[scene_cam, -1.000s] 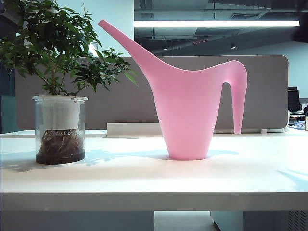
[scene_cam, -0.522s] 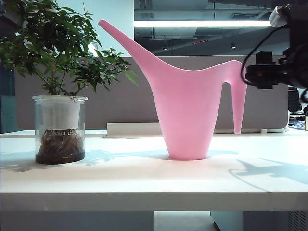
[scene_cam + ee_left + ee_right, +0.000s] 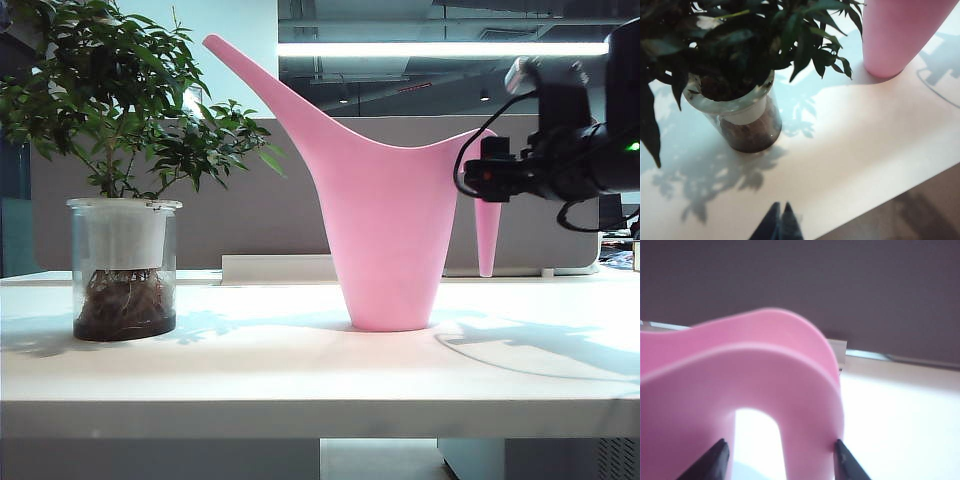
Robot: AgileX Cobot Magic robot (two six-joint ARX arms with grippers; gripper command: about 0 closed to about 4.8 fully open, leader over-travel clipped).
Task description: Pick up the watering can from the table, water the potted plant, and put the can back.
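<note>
**Take the pink can by its handle**

The watering can (image 3: 385, 230) stands upright on the desk (image 3: 300, 370), well to the side of the potted plant (image 3: 120, 170). Your right gripper (image 3: 780, 456) is up at the can's curved handle (image 3: 810, 405), jaws spread apart with the handle between them, not squeezing yet. Your left gripper (image 3: 778, 222) hangs over the desk's front edge near the plant, jaws pressed together and holding nothing.

The can looks like smooth, stiff plastic, so it may slip. It is tall and could tip. Grab high on the handle and squeeze firmly.
</note>
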